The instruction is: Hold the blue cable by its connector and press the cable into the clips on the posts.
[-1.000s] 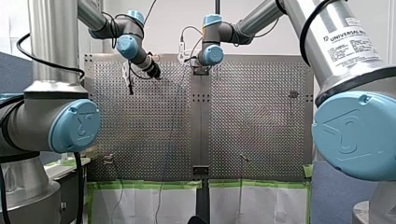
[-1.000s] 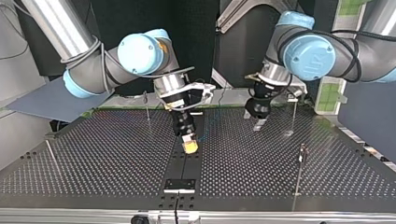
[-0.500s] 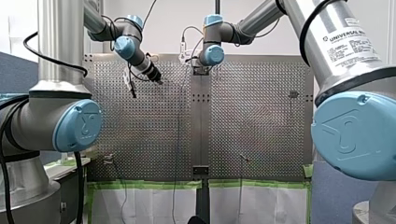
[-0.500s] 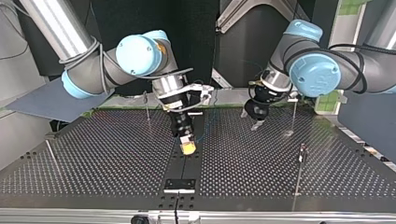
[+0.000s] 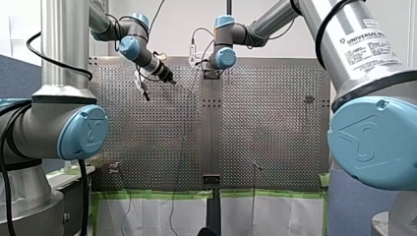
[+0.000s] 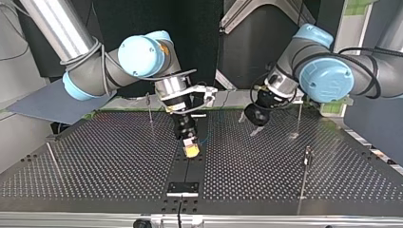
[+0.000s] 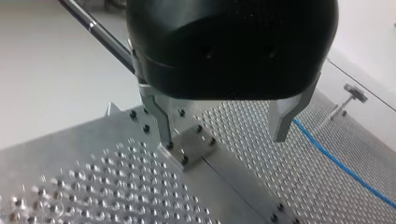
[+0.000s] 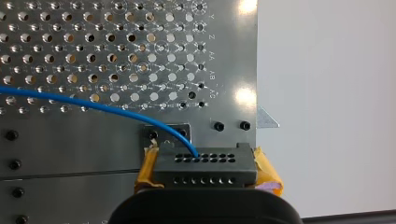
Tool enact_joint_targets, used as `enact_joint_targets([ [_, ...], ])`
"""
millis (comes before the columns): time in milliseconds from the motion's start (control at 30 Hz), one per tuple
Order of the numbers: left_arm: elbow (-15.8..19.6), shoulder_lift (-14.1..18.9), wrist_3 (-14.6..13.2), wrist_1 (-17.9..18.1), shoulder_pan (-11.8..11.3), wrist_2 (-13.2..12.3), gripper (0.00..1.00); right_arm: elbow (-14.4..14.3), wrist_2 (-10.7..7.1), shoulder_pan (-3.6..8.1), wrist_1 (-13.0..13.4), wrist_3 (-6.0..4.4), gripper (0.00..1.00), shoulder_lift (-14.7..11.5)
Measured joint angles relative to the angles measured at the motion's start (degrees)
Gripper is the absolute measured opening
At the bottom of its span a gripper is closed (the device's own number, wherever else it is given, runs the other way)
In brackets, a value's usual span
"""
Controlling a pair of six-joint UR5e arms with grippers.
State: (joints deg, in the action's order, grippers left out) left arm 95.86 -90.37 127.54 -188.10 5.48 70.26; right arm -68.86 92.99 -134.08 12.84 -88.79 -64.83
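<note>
So the robot's right gripper point(image 6: 191, 150) has its yellow pads point(image 8: 145, 168) clamped on both sides of a dark grey connector block with rows of little holes point(image 8: 205, 169), low over the middle strip of the perforated metal table point(image 6: 95, 161). The thin blue cable point(image 8: 93, 105) comes out of the block's top and curves away across the holes. The black left gripper point(image 7: 223, 139) hangs above the table with its two metal fingers spread wide and nothing between them. The cable runs past just beside one finger. A thin metal post point(image 6: 304, 173) stands off at the top view's right.
</note>
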Motion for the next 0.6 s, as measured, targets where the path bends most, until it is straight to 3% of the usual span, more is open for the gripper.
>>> enact_joint_targets([
  [333, -0.53, -2.58, 0.22, 0.17, 0.02, -3.94, 1.0, 0.0, -0.03, 0.01, 0.0, 0.01, 0.0, 0.0],
  [600, -0.52, -2.91, 0.07, 0.62, -0.06, -4.69, 1.0, -0.01, -0.06, 0.03, 0.0, 0.0, 0.0, 0.0],
])
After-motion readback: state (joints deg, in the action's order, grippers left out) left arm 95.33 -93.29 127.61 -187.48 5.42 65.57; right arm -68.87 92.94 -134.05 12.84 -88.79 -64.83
